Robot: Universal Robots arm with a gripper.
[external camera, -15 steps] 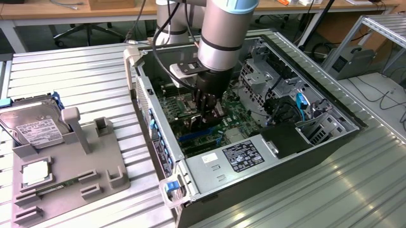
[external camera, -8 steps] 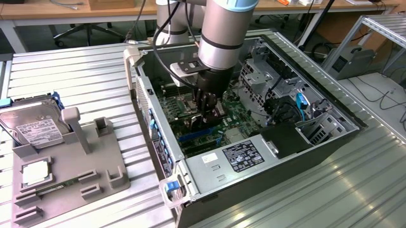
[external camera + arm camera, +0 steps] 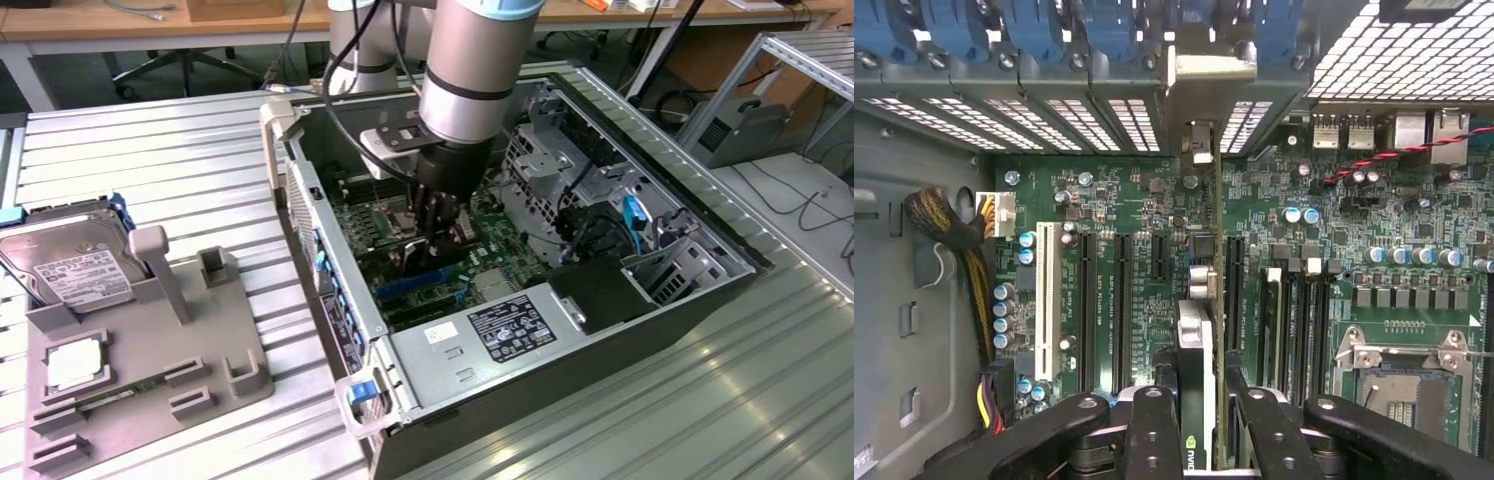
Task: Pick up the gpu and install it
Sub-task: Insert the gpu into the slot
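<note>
The big metal desk (image 3: 160,140) holds an open computer case (image 3: 727,240), which sits in the middle and right of the exterior view. The robot arm (image 3: 474,70) comes in from the top middle of that view and reaches down into the case. At the bottom of the case lies the green board (image 3: 1144,200).

The gpu (image 3: 1194,340) stands on its thin edge over the board, between long black slots (image 3: 1122,310). The pincer (image 3: 445,238) is clamped on the gpu, with fingers pressing on both flat sides.

I think the card is being put into its slot. To do this well, the card should stay straight up and not lean. Its bottom edge should line up with the slot. Its shiny end piece (image 3: 1209,70) should sit neatly at the back wall. The push should be gentle and even.
</note>
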